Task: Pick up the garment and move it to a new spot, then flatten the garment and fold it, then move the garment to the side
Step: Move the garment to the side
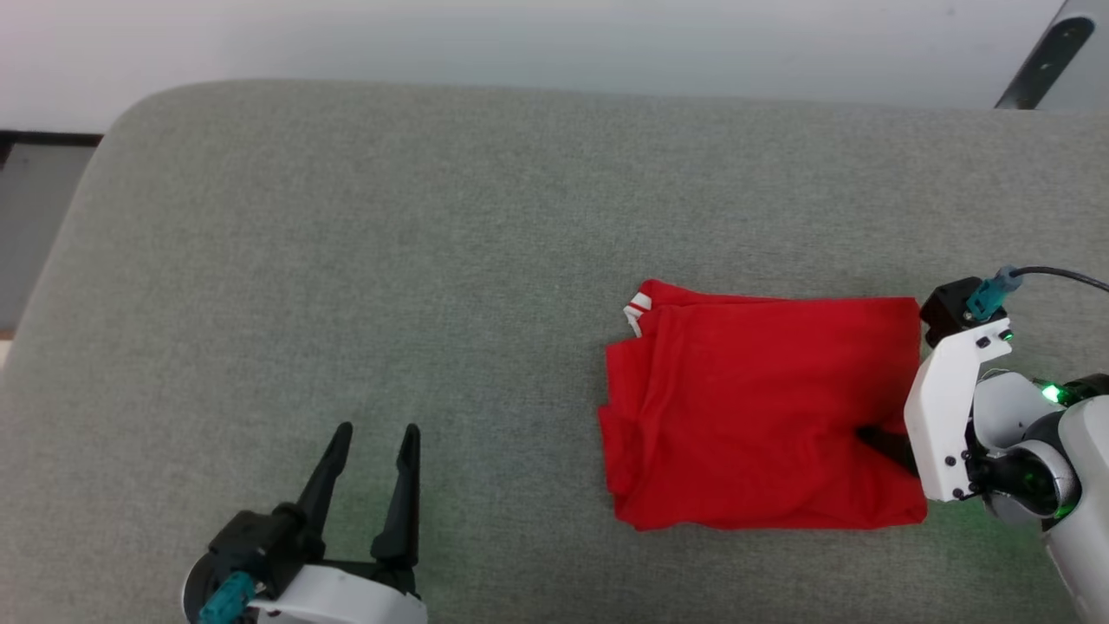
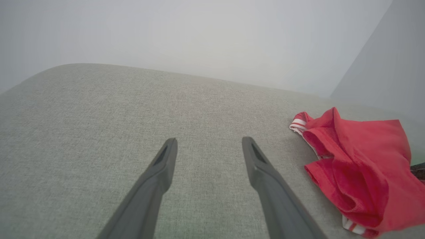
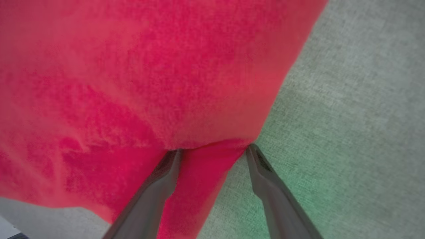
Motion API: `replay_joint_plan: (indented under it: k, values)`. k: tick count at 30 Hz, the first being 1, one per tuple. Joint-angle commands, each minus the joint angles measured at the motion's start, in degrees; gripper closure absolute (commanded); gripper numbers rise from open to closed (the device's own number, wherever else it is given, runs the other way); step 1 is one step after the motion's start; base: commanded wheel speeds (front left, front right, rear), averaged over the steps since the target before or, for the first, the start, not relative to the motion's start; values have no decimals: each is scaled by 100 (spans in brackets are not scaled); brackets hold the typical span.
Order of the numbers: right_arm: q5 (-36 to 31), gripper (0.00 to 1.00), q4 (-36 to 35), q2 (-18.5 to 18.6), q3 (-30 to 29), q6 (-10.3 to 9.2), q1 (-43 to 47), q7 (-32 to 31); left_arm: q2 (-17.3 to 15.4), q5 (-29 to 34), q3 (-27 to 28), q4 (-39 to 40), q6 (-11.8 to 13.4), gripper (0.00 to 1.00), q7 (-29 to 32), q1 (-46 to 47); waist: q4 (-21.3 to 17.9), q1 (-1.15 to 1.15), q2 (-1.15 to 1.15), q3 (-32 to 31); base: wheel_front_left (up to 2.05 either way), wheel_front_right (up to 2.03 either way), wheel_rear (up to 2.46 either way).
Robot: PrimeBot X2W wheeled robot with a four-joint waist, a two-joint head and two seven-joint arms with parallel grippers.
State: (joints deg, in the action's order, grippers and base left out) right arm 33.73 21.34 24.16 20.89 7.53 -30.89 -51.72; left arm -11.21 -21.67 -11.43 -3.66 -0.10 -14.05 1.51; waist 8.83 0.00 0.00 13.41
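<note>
"While the left gripper (image 1: 378, 429) hangs down at 7 o'clock in the head view, where does the garment (image 1: 762, 416) lie?"

"Folded into a rough red rectangle on the grey desk (image 1: 346, 243), toward 4 o'clock from the middle of that view. A white band striped in red (image 1: 638, 305) peeks out at its 10 o'clock corner."

"And how does that left gripper stand?"

"Fingers spread wide, nothing between them, well apart from the cloth."

"The right gripper (image 3: 213, 150)?"

"At the garment's 3 o'clock edge, fingers spread as well. Both tips touch the cloth's edge, and red fabric lies between them. Whether they sit under the top layer I cannot tell; nothing is pinched."
</note>
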Motion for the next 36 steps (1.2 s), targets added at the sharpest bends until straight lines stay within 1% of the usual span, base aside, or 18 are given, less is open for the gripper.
replay_joint_plan:
  k: [1, 2, 3, 4, 5, 8, 11, 15, 18, 23, 27, 32, 36]
  values:
    - [4, 0, 233, -107, 163, -10, 145, 8, 24, 28, -13, -36, -39, 0, -27, 94, 76, 0, 0, 79, 0, 0, 0]
    - [32, 0, 276, -104, 245, -10, 145, 35, 39, 31, -20, -62, -49, 0, -38, 124, 90, 0, 0, 92, 0, 0, 0]
    - [53, 14, 318, -107, 269, -10, 149, 89, 50, 33, -27, -93, -53, 0, -46, 149, 101, 0, 0, 104, 0, 0, 0]
    - [94, 60, 363, -102, 295, -11, 150, 124, 58, 39, -32, -128, -69, 0, -49, 178, 111, 0, 0, 112, 0, 0, 0]
    - [131, 100, 396, -107, 343, -10, 157, 164, 67, 46, -36, -161, -79, 0, -59, 201, 117, 0, 0, 115, 0, 0, 0]
    - [235, 100, 456, -85, 402, -11, 161, 295, 87, 58, -32, -235, -96, 0, -76, 262, 112, 0, 0, 106, 0, 0, 0]
    - [314, 100, 459, -40, 348, -12, 142, 555, 88, 94, -2, -282, -127, 0, -100, 283, 71, 0, 0, 48, 0, 0, 0]
    - [410, 100, 418, -32, 196, -12, 88, 832, 81, 117, 41, -301, -140, 0, -103, 272, -13, 0, 0, -15, 0, 0, 0]
    - [540, 100, 337, 40, -51, -12, 63, 1111, 71, 138, 87, -275, -152, 0, -111, 244, -154, 0, 0, -52, 0, 0, 0]
    - [682, 100, 110, 361, -456, -11, 177, 1363, 31, 197, 108, -200, -235, 0, -111, 335, -418, 0, 0, -21, 0, 0, 0]
    - [652, 100, -111, 753, -908, -10, 352, 1383, -6, 282, 112, -111, -274, 0, -112, 479, -637, 0, 0, 94, 0, 0, 0]
    - [436, 100, -332, 1178, -1566, -10, 475, 1297, -133, 353, 131, 34, -309, 0, -105, 695, -915, 0, 0, 311, 0, 0, 0]
    - [144, 100, -360, 1383, -2069, -10, 335, 1241, -257, 425, 123, 210, -323, 0, -58, 906, -1073, 0, 0, 515, 0, 0, 0]
